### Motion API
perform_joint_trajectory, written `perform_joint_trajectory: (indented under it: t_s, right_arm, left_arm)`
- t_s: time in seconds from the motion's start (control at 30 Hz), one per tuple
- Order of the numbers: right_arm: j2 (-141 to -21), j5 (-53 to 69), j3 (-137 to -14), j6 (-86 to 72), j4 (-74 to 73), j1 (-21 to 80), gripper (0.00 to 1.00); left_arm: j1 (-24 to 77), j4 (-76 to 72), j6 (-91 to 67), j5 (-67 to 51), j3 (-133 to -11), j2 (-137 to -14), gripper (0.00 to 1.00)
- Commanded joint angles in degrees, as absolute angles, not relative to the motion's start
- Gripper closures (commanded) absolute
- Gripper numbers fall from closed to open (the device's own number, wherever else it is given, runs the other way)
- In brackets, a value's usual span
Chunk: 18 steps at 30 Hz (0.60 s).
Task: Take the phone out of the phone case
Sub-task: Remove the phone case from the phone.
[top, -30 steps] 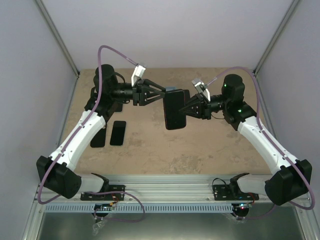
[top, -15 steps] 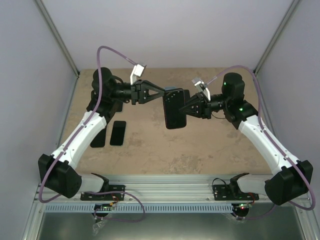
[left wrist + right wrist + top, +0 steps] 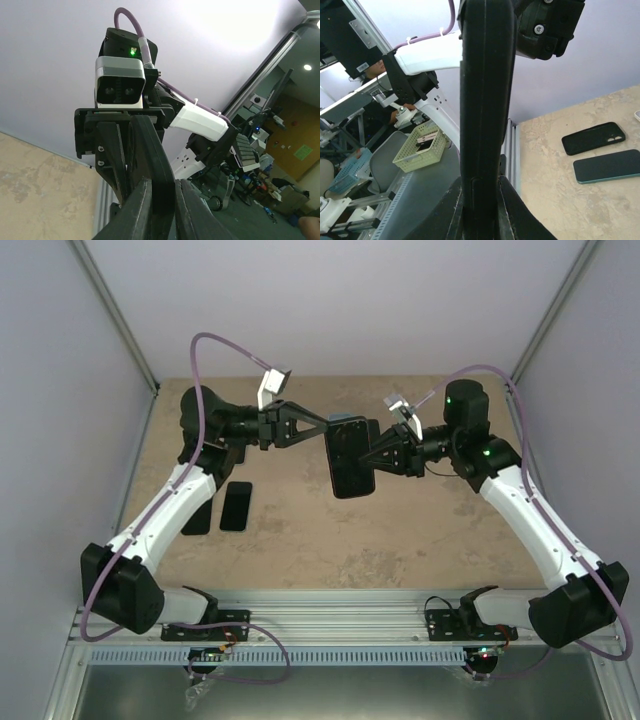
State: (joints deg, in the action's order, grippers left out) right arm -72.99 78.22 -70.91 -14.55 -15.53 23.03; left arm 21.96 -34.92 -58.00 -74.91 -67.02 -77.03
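Hanging in mid-air over the middle of the table (image 3: 400,540), the phone (image 3: 350,462) is pinched from both sides. The left gripper (image 3: 323,430) is clamped tight on its upper left edge, and the right gripper (image 3: 368,461) is clamped tight on its right edge. It sits well apart from the white walls (image 3: 60,440) and from the table's edges. Near the left arm, a spare case (image 3: 197,515) and a bare handset (image 3: 236,505) lie side by side on the table.

The overhead view gives the phone's broad black face. Each wrist view gives only its thin edge, squeezed between that gripper's fingers (image 3: 134,212). Where the phone ends and its case begins cannot be told. Only the right wrist view shows the spare case's camera cut-out. A white label (image 3: 362,65) on the frame there is too small to read.
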Motion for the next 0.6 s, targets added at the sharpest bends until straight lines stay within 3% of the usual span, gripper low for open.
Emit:
perform_joint_trajectory:
  t_s: [0.0, 0.37, 0.57]
  right_arm:
    - [-71.32, 87.43, -75.65, -7.88, -15.08, 24.87, 0.99]
    - [-71.74, 87.58, -77.84, -1.54, -20.24, 24.87, 0.99]
    - [-72.48, 88.91, -80.42, 4.33, -24.81, 25.58, 0.99]
  left_arm:
    - [21.05, -40.66, -62.85, -75.34, -64.19, -78.64, 0.92]
    - [21.09, -52.78, -70.37, -76.77, -60.36, -76.90, 0.91]
    - [21.09, -46.62, -64.87, -76.13, -59.22, -75.22, 0.93]
